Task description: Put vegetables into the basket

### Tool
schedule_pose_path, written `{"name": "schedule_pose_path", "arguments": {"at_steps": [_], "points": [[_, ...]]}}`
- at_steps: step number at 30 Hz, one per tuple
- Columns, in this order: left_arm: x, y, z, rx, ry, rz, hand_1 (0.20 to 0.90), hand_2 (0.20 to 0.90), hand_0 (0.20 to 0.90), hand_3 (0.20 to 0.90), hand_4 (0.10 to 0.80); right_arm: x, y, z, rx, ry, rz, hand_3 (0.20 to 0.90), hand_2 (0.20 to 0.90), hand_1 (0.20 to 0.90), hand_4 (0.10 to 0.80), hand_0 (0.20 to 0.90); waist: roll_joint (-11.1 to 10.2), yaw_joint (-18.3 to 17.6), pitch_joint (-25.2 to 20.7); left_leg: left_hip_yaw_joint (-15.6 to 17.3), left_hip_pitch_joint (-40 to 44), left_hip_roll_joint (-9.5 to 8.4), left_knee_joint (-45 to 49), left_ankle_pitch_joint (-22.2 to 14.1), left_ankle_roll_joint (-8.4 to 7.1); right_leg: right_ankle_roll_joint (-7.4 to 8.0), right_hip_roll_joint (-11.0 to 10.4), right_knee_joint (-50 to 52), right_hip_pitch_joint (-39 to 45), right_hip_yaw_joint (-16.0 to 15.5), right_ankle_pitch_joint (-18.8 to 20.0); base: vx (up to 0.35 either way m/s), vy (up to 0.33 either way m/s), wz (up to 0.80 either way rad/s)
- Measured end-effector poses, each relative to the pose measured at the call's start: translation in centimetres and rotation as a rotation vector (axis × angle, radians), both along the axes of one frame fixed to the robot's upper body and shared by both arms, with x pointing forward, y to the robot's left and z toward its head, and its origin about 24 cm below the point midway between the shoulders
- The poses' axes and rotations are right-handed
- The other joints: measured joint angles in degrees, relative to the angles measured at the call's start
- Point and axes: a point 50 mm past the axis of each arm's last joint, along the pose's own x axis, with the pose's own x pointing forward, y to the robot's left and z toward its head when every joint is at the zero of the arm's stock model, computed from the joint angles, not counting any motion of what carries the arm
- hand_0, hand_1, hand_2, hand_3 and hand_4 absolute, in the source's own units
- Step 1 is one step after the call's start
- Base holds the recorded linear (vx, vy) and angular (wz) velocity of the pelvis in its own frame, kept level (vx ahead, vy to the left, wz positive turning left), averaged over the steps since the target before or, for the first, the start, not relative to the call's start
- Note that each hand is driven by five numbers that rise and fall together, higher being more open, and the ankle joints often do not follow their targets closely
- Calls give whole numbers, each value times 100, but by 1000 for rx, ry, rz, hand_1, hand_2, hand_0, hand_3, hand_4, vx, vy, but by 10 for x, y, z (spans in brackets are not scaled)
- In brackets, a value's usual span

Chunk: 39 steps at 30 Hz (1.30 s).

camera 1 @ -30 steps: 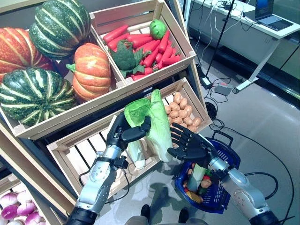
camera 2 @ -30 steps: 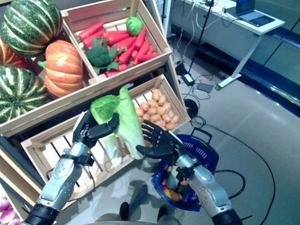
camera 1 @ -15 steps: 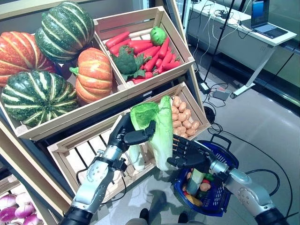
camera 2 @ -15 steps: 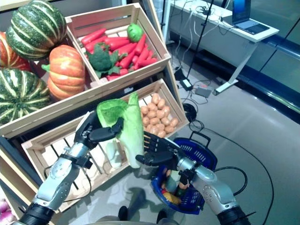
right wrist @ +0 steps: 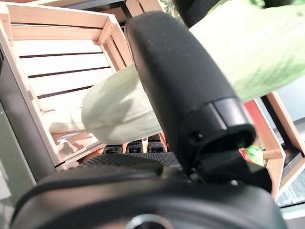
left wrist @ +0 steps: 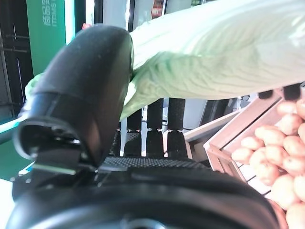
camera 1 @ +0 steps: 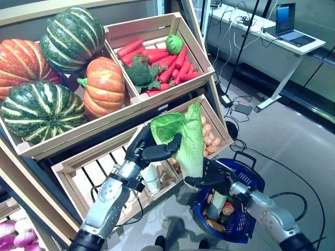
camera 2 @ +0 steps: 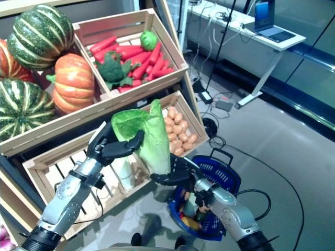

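Carrying a pale green cabbage (camera 1: 186,138) between two dark hands, upright, leafy end up, in front of the lower wooden crate (camera 1: 78,170). Left hand (camera 1: 152,149) curled round the leafy top, thumb pressed across it. Right hand (camera 1: 207,178) cupped round the white stem end from the side, likely to steady it. Blue basket (camera 1: 246,183) on the floor just below and to the right, already holding vegetables, probably the drop target.

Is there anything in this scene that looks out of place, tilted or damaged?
Nothing looks damaged or spilled. The produce lies in order in the wooden crates. The only thing away from a resting place is the cabbage, held upright between the left hand and right hand, beside the blue basket.
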Motion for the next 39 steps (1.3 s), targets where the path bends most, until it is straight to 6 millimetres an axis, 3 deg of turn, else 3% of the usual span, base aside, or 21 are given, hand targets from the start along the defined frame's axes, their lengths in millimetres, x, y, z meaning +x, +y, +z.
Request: {"name": "schedule_pose_path", "arguments": {"at_steps": [13,14,15,17,22,33,34,35,39], "points": [[-1,-5,-7,-83,93,-87,300,300,300,300,400,-5,7,-9,-57,50,26,900,900,900,800,900,18,1,-15,68,25,4,0,0,0,-3,1,0,-6,74,20,1,-2,-2],[-1,-6,-7,-78,96,-105,300,300,300,300,400,-6,8,-10,-58,62,38,855,855,855,770,855,21,1,-17,68,24,4,-1,0,0,-4,1,0,-6,74,20,0,0,0],[-2,-6,-7,-74,98,-119,300,300,300,300,400,-7,8,-11,-59,73,49,705,705,705,670,705,25,1,-20,68,24,4,-1,0,0,-4,1,0,-6,74,20,0,0,0],[-2,-7,-8,-69,102,-135,300,300,300,300,400,-8,8,-12,-63,80,64,312,312,312,408,312,30,2,-25,68,24,3,-1,0,0,-4,1,0,-5,74,21,0,0,0],[-2,-6,-10,-61,122,-145,300,300,300,300,400,-13,9,-15,-94,84,144,300,300,300,400,300,45,1,-114,68,24,6,-2,-1,0,-3,3,-1,-6,74,21,0,0,0],[-2,-3,-9,-74,134,-142,300,300,300,300,400,-14,9,-15,-88,83,150,300,300,300,400,300,75,-12,-172,72,24,5,-3,-1,1,-1,2,-1,-10,85,23,0,0,0],[-2,-3,-9,-74,137,-144,342,342,342,342,428,-15,9,-16,-85,82,147,300,300,300,400,300,75,-11,-172,73,24,5,-3,-1,1,-1,2,-1,-11,87,23,0,0,0],[-2,-3,-9,-75,139,-144,900,900,900,900,800,-15,9,-16,-84,83,147,300,300,300,400,300,75,-13,-172,73,22,5,-3,-1,1,-1,2,-1,-14,89,23,0,0,0],[-2,-3,-10,-78,151,-151,900,900,900,900,800,-18,9,-17,-75,86,138,300,300,300,400,300,76,-15,-172,74,21,5,-3,-1,2,-1,2,-1,-15,90,23,0,0,0]]}}
